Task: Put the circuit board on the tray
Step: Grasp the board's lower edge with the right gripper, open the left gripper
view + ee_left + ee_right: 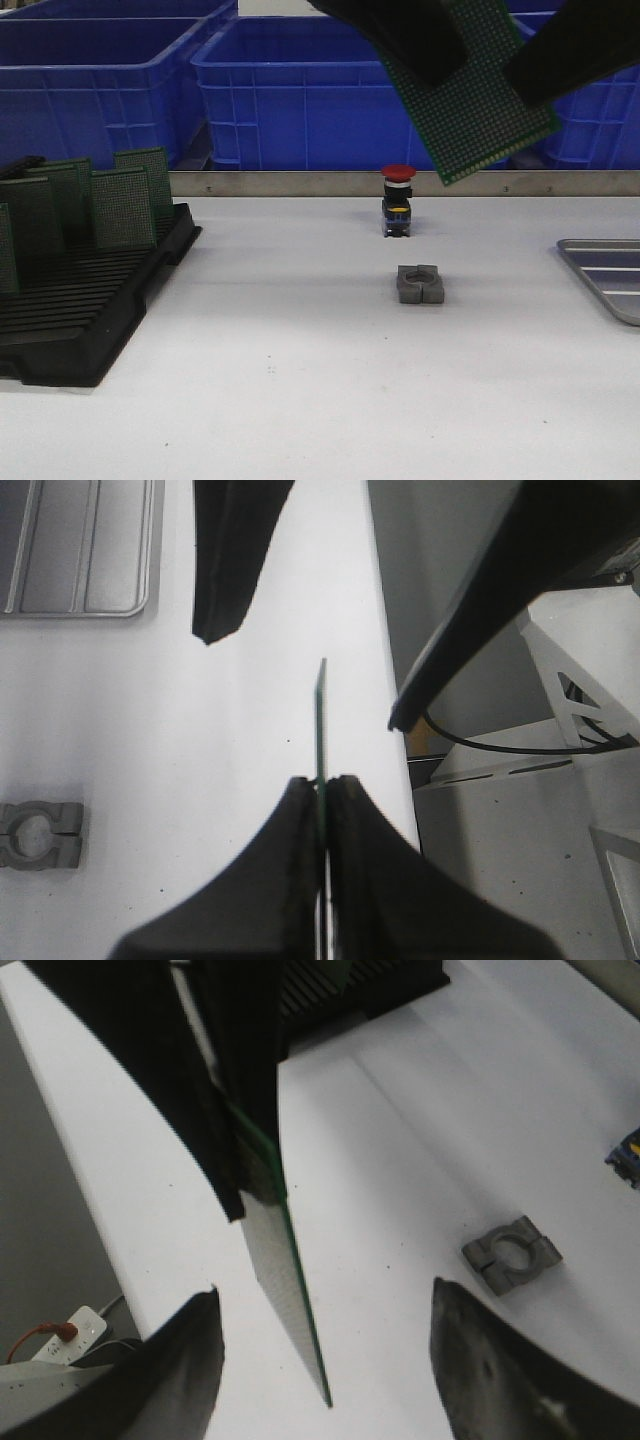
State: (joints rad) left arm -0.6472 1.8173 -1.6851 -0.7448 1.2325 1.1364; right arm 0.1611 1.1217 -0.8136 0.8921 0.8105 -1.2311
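The circuit board [470, 95] is held aloft and tilted above the table's middle, pinched edge-on between the closed fingers of the left gripper [322, 785]. The right gripper [325, 1310] is spread wide around its free end (a handover is judged likely). The tray [608, 277], well apart at the right, lies unreached; placement remains to be done.

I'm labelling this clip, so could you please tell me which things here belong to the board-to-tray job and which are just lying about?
Belong to the job:
- circuit board, clamped by the left gripper
- right gripper, open around the board's free edge
- tray

Lying about:
- black rack of spare boards
- red push-button
- grey clamp block
- blue crates
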